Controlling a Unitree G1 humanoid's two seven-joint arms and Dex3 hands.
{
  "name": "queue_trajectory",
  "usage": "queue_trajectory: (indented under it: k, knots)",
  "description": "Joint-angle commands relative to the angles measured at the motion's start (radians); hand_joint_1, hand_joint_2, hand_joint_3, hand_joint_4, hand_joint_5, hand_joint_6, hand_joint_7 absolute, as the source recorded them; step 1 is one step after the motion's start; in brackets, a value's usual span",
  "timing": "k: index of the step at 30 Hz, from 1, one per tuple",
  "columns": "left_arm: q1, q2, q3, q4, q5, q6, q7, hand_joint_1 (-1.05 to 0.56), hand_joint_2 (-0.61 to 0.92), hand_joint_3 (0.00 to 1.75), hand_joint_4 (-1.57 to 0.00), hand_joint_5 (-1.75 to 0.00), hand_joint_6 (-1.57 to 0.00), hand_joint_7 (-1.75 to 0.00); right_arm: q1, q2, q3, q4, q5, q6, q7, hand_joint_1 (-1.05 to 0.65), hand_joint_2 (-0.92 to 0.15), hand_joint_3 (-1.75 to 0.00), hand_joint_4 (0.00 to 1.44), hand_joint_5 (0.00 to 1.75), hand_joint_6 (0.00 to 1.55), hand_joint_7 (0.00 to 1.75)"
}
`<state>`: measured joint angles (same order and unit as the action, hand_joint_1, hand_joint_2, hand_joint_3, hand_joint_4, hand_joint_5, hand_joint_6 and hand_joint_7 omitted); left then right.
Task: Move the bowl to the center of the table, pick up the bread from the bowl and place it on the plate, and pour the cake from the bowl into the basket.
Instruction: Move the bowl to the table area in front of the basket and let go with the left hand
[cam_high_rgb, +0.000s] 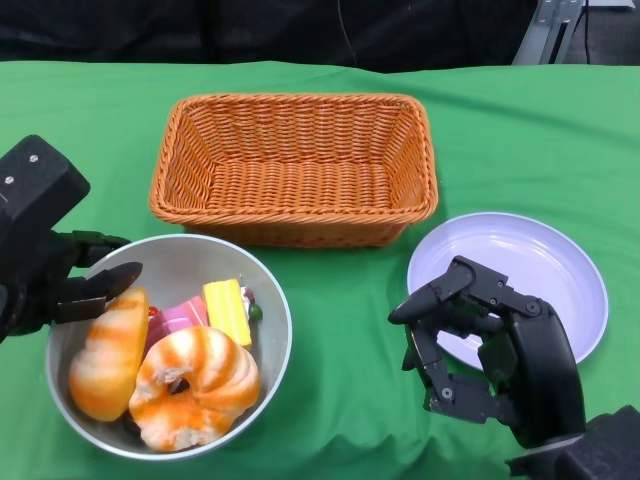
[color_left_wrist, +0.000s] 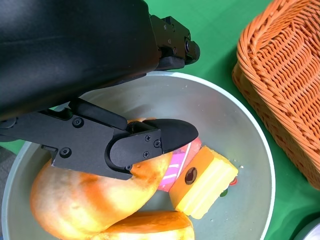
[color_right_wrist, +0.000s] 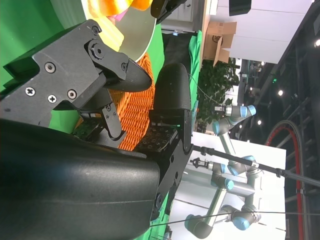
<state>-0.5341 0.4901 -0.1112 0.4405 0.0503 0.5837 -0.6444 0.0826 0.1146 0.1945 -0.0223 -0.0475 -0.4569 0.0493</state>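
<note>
Green cloth-covered table (cam_high_rgb: 330, 330), dark backdrop behind its far edge. Wicker basket (cam_high_rgb: 294, 166) at centre rear, upright and holding nothing. Grey bowl (cam_high_rgb: 268, 300) at front left, just short of the basket's near wall, containing a long bread roll (cam_high_rgb: 108, 355) against its left wall, a ring-shaped bread (cam_high_rgb: 195, 385) at its near side, and a yellow cake slice (cam_high_rgb: 228, 310) beside pink pieces toward the middle. Pale plate (cam_high_rgb: 545, 262) at front right, well apart from the bowl, bare.

Left hand (cam_high_rgb: 45, 270) at the bowl's left rim, fingers (color_left_wrist: 150, 142) spread astride the rim, one inside the bowl above the long bread roll, the other outside; no grip on the roll. Right hand (cam_high_rgb: 490, 350) above the cloth at the plate's near-left edge, fingers curled loosely inward, spaced apart, enclosing nothing.

Robot arms on stands visible beyond the table in the right wrist view.
</note>
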Motion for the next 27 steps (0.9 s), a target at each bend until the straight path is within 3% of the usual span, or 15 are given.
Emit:
queue_trajectory:
  k: [1,10,27]
  knots:
    - [0.007,0.004,-0.006,0.016,0.012,-0.014,0.023,-0.58,0.92,0.62,-0.32,-0.01,-0.11,-0.01,-0.003,0.004,-0.001,-0.001,0.011,-0.014,-0.004,-0.12,-0.48,-1.1,0.84,1.5,0.78,1.17]
    - [0.006,-0.014,-0.003,0.041,0.01,-0.043,0.052,-0.57,0.92,0.63,-0.34,-0.02,-0.11,-0.01,-0.004,0.002,0.001,0.005,0.01,-0.018,-0.006,-0.12,-0.48,-1.11,0.85,1.5,0.8,1.16]
    - [0.017,-0.114,0.059,-0.023,-0.027,0.065,0.186,-0.57,0.92,0.54,-0.36,-0.02,-0.16,-0.01,-0.004,0.002,0.004,0.015,0.008,-0.035,-0.01,-0.13,-0.46,-1.12,0.86,1.49,0.81,1.15]
